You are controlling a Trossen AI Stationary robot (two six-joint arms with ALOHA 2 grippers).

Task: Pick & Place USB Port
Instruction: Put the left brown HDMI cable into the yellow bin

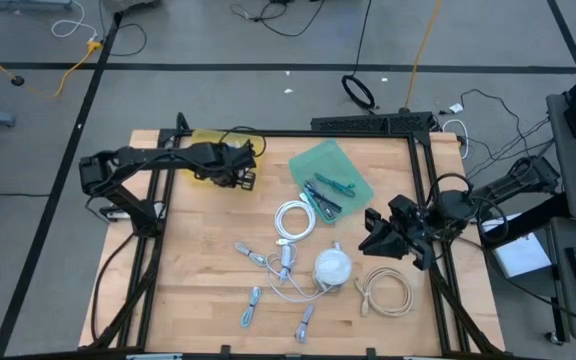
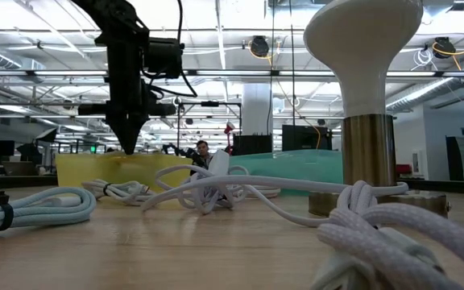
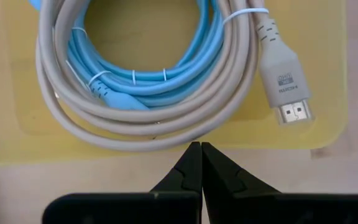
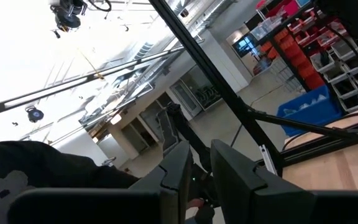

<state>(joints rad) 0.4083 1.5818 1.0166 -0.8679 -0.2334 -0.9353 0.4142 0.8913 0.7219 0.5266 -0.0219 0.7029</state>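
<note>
The left gripper [image 3: 201, 163] hangs over the shallow yellow plastic tray [image 3: 334, 74] with fingers pressed together, empty; the right gripper [image 1: 383, 236] waits, fingers slightly apart.

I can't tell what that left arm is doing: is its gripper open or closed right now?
Closed. In the left wrist view the left gripper has its two dark fingertips pressed together with nothing between them, just short of the yellow tray.

Yellow tray [image 3: 334, 118], blue cable [image 3: 166, 62]

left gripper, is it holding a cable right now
No: in the left wrist view the left gripper is shut with nothing between its fingers, just short of the yellow tray that holds the grey cable.
</note>
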